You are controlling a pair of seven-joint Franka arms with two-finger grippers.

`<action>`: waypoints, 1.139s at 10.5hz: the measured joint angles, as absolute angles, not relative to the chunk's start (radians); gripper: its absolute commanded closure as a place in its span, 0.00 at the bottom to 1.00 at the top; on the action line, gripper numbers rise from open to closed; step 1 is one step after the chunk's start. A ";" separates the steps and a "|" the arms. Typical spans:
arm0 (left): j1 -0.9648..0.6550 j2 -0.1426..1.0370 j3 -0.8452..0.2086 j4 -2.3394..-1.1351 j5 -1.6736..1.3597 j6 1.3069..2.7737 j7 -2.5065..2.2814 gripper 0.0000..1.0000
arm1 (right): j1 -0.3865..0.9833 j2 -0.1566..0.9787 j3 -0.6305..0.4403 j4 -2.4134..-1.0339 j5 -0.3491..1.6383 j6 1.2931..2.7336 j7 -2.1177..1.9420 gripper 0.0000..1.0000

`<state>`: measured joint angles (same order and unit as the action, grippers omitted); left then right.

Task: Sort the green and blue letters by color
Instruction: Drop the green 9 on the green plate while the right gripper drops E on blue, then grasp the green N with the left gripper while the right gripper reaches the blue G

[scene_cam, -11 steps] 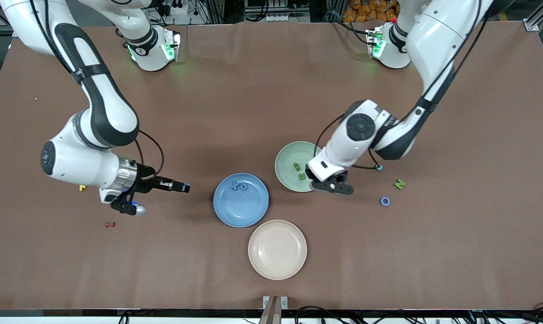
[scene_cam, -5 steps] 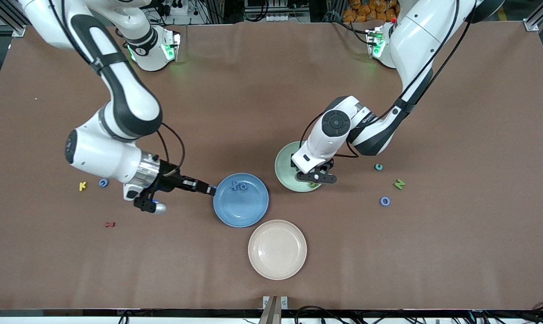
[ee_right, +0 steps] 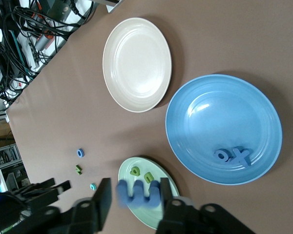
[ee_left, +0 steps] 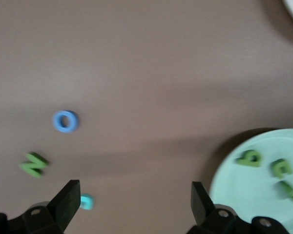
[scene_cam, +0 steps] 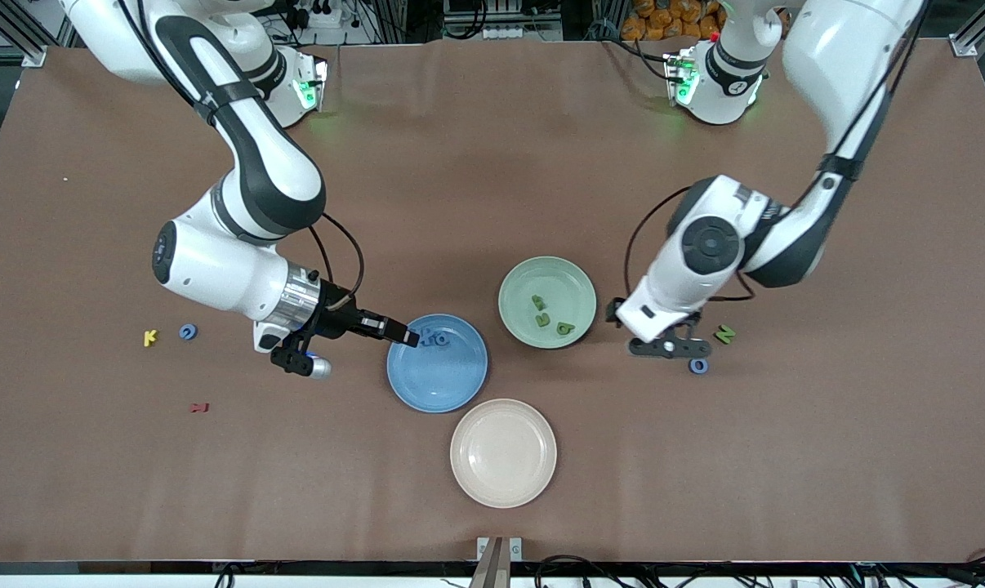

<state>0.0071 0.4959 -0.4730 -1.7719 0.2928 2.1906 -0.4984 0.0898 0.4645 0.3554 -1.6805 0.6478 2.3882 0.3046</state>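
Right tool [scene_cam: 407, 336]: over the rim of the blue plate [scene_cam: 452, 384] at the right arm's end of it; in the right wrist view its fingers [ee_right: 103, 202] are closed on a blue letter [ee_right: 132, 193], which sits between them.
Left tool [scene_cam: 672, 347]: well above the bare tabletop [scene_cam: 492, 188] between the green plate [scene_cam: 570, 286] and the loose letters at the left arm's end; in the left wrist view its fingers [ee_left: 68, 202] stand wide apart with nothing between them.
Blue plate: holds two blue letters [scene_cam: 437, 336], lying close together near the rim farthest from the front camera.
Green plate: holds three green letters [scene_cam: 551, 317], grouped in its half nearer the front camera.
Cream plate [scene_cam: 503, 453]: nearest the front camera of the three plates, just beside the blue plate.
Loose letters, left arm's end: a blue O [scene_cam: 698, 366] just beside the left tool, a green N [scene_cam: 725, 334] near it and farther from the front camera, and a small turquoise letter [ee_left: 86, 201] seen by the fingers in the left wrist view.
Loose letters, right arm's end: a blue letter on the tabletop [scene_cam: 187, 331] beside a yellow K [scene_cam: 150, 336]; a dark red letter [scene_cam: 199, 407] lies nearer the front camera.
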 measured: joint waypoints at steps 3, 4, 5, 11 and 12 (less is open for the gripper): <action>0.200 0.491 -0.468 -1.813 0.293 2.178 -0.144 0.00 | 0.091 0.464 0.356 -1.680 0.648 2.387 0.306 0.00; 0.240 0.499 -0.468 -1.843 0.293 2.189 -0.063 0.00 | 0.091 0.464 0.356 -1.680 0.649 2.386 0.306 0.00; 0.254 0.507 -0.468 -1.876 0.310 2.221 -0.006 0.00 | 0.091 0.465 0.355 -1.680 0.649 2.384 0.306 0.00; 0.342 0.535 -0.468 -2.053 0.488 2.481 0.096 0.10 | -0.123 0.475 0.324 -1.714 0.548 2.177 0.097 0.00; 0.346 0.546 -0.468 -2.053 0.508 2.491 0.099 0.16 | -0.195 0.483 0.318 -1.719 0.442 2.131 0.042 0.00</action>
<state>0.3464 0.5456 -0.4680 -2.0534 0.5080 2.4907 0.0988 -0.1947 0.4832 0.3175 -1.7194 0.4415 2.1309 0.0422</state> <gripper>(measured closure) 0.070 0.000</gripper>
